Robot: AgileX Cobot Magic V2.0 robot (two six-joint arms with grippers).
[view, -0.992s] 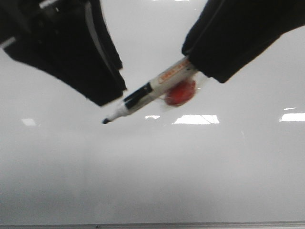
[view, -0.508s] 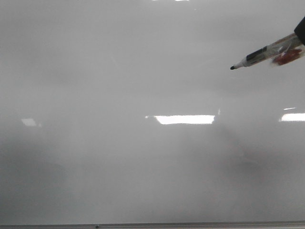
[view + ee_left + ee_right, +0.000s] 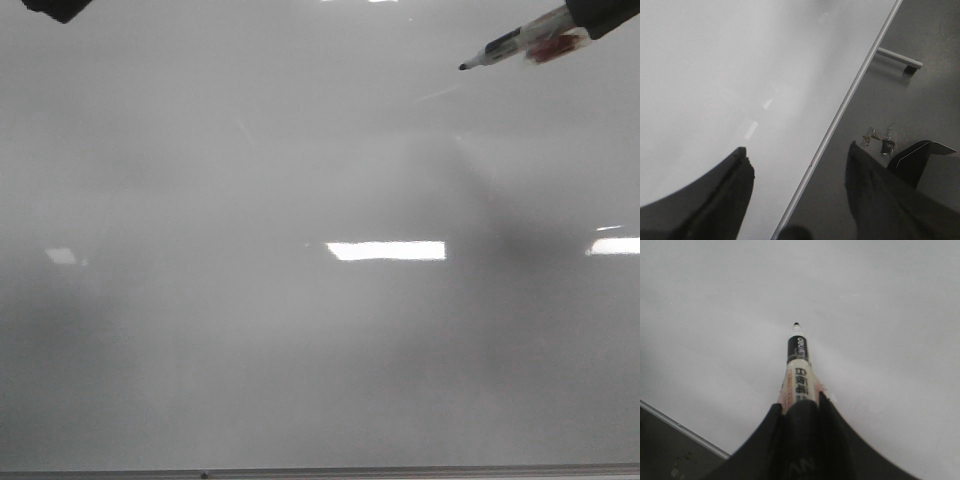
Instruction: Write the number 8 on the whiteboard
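Whiteboard [image 3: 250, 330], one large glossy pale grey-white panel with a thin grey frame, filled the front view and bore no stroke I could see. One white-barrelled marker with a black tip [image 3: 797, 365] sat clamped in my right gripper [image 3: 800, 412], tip off the board near its far right part. My left gripper [image 3: 797, 165] hung spread wide and empty across the board's frame, over a dark grey floor [image 3: 920, 100].

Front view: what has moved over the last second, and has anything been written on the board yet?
Both arms pulled back toward the far side. The marker, held in the right gripper, went from the middle to the upper right corner. The left gripper left the centre, open and empty. The whiteboard stays blank.
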